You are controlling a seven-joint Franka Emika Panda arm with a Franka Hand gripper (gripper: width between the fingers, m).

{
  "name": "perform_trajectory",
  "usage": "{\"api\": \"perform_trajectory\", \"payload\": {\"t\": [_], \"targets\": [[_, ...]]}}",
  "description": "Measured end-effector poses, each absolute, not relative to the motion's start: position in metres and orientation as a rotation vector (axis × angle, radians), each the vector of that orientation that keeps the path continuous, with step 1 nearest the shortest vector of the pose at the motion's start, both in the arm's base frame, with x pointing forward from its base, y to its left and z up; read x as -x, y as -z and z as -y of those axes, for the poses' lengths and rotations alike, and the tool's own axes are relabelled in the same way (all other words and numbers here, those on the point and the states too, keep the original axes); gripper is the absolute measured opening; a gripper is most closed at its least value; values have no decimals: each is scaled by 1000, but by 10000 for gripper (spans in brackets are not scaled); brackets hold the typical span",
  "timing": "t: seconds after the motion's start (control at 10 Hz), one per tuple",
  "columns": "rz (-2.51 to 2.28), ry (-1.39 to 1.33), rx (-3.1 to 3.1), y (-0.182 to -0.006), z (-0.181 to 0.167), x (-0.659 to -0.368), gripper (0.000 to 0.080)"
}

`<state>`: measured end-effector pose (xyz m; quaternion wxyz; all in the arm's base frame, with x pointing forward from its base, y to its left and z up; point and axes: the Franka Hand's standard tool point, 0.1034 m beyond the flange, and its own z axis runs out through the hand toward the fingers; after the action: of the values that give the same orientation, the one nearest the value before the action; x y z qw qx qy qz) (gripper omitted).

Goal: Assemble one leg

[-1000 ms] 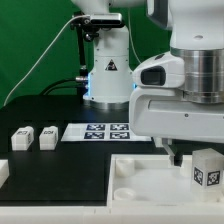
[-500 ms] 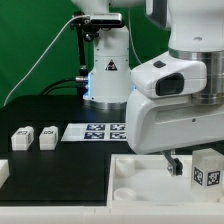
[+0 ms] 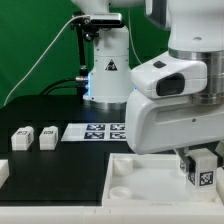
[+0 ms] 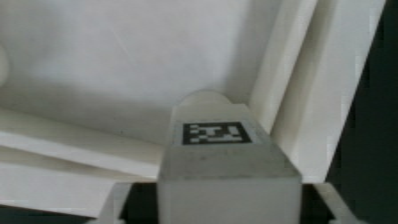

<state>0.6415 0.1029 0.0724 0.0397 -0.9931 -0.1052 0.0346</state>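
Observation:
My gripper (image 3: 197,160) is shut on a leg (image 3: 203,171), a small white block with a black-and-white tag facing the camera. It holds the leg upright over the right part of the large white tray (image 3: 135,182). In the wrist view the leg (image 4: 222,160) fills the middle, tag up, between my gripper's (image 4: 222,206) sides, with the tray's floor and raised rim (image 4: 294,90) behind it. Whether the leg touches the tray cannot be told. Two more legs (image 3: 21,139) (image 3: 47,137) are on the black table at the exterior view's left.
The marker board (image 3: 100,131) lies on the table in front of the arm's white base (image 3: 105,75). Another white part (image 3: 3,172) shows at the left edge. The arm's big white housing (image 3: 175,95) hides the table's right half.
The arm's housing has turned a lot. The gripper finger beside the leg has moved slightly to the exterior view's right. The leg stays over the tray's right part.

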Motion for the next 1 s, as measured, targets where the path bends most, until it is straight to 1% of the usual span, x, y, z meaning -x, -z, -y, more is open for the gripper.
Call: {"api": "perform_trajectory", "payload": {"t": [0.3, 0.4, 0.6, 0.7, 1.0], "targets": [[269, -108, 3050, -72, -103, -641, 291], [163, -105, 3055, -72, -103, -641, 291], [-324, -81, 3048, -72, -108, -640, 292], [-499, -82, 3028, -72, -110, -641, 292], [-933, -89, 2955, -72, -102, -640, 295]]}}
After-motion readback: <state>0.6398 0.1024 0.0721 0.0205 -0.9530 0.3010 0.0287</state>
